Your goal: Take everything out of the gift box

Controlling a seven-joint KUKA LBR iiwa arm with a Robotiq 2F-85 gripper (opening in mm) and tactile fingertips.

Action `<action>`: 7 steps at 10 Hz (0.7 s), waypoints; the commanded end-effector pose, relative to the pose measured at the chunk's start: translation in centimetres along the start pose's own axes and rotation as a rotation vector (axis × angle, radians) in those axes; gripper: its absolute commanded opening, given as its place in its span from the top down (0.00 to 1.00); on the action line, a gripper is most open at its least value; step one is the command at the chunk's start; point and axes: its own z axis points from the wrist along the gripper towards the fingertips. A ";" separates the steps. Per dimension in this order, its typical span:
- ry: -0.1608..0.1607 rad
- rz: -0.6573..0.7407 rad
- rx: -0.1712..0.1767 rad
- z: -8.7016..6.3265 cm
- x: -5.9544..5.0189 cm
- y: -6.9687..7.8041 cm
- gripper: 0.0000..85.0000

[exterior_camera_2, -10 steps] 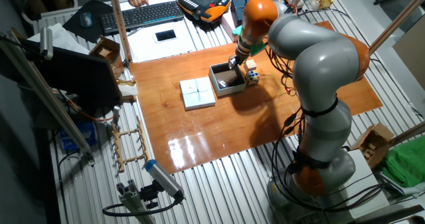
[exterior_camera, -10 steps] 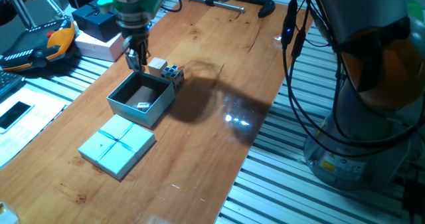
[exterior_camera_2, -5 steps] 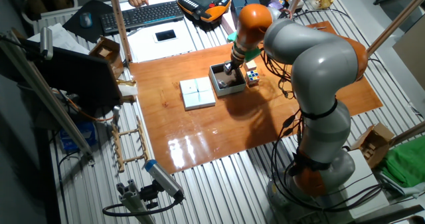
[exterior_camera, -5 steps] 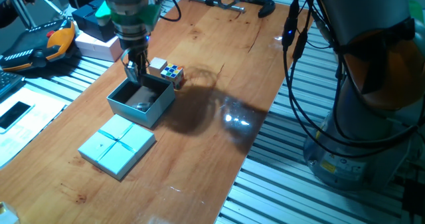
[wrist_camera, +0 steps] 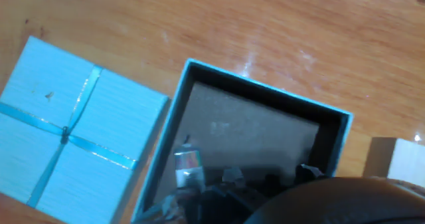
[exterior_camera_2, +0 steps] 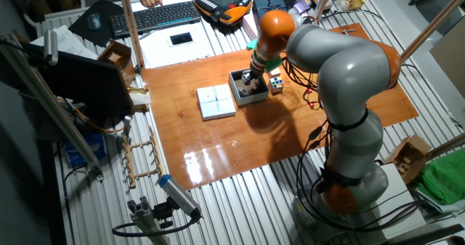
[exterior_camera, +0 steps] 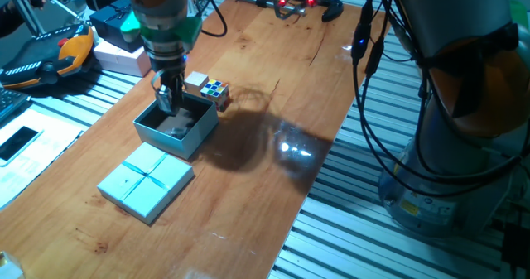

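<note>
The claw (exterior_camera: 170, 103) is seen lowered inside the open box (exterior_camera: 146, 128), near its far wall; in the other fixed view the claw (exterior_camera_2: 248, 80) is likewise within the box (exterior_camera_2: 237, 97). The fingers are partly apart, though this is hard to see: they are dark against the shadowed interior, and in the hand view only blurred dark shapes are shown at the bottom edge.

A small silvery item (wrist_camera: 187, 165) is seen on the brownish floor of the box (wrist_camera: 262, 90), close to the near-left wall and just beside the dark finger shapes. Contact cannot be confirmed.

The lid (exterior_camera: 146, 180) is laid flat on the bench (exterior_camera: 273, 105), ribbon cross up, just beside the box on the side away from the block; lid (exterior_camera_2: 216, 102) and box are nearly touching, as is also shown for the lid (wrist_camera: 66, 131) in the hand view.

A tan block (exterior_camera: 196, 82) and a cube (exterior_camera: 216, 91) are placed on the bench just outside the far side of the box, side by side.

The bench is a glossy wooden board on a slatted aluminium frame. A navy box (exterior_camera: 112, 26) is stacked on a pale box (exterior_camera: 124, 58) at the bench corner. A keyboard (exterior_camera_2: 156, 16) and an orange-black pendant (exterior_camera: 54, 51) are seen beyond.

The box is square, so no long axis is noted; its sides are set oblique to the bench edges.
</note>
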 end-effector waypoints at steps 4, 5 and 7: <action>0.002 0.022 -0.001 0.2 0.2 0.2 0.38; -0.006 0.029 0.008 0.2 0.2 0.2 0.38; -0.016 0.013 0.007 0.2 0.2 0.2 0.36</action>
